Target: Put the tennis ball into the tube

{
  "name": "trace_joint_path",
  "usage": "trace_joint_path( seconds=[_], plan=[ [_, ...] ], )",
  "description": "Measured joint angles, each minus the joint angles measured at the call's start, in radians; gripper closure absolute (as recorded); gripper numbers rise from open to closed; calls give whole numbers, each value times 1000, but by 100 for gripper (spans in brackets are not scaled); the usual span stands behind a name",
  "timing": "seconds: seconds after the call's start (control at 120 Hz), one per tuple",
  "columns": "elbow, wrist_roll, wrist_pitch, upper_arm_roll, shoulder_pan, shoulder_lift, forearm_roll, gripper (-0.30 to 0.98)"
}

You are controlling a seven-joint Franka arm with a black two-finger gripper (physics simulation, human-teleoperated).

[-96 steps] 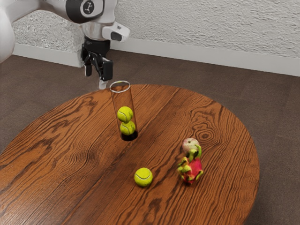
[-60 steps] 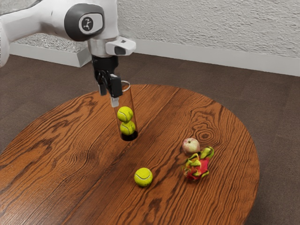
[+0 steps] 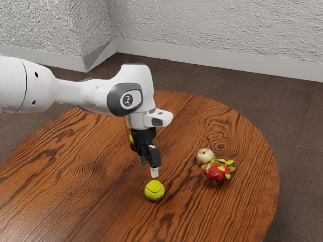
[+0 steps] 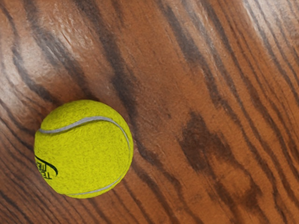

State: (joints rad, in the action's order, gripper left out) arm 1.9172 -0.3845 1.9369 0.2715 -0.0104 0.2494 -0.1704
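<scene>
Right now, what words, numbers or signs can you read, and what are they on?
Tennis ball: small black letters beside a black curve, tilted and partly round its side; I can't read them for sure.
My arm: a little round sign, too small to make out.
No numbers that I can read.

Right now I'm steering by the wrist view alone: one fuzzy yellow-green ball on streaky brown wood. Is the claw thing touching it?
Observer: No. In the exterior view the black two-finger gripper hangs just above the yellow-green tennis ball, with a small gap between.

Visitor: Oh, neat! And where's the tube it should go into?

Observer: Behind the gripper in the exterior view, mostly hidden by it; a strip of the clear, upright tube shows beside the hand.
</scene>
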Motion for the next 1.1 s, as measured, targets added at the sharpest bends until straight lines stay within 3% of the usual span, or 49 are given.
trace_joint_path(
  seconds=[0.592, 0.808, 1.1],
  plan=[
    [9, -12, 244, -73, 33, 208, -4, 0],
    [13, -16, 264, -76, 33, 200, -4, 19],
    [20, -13, 247, -80, 32, 163, 18, 34]
  ],
)
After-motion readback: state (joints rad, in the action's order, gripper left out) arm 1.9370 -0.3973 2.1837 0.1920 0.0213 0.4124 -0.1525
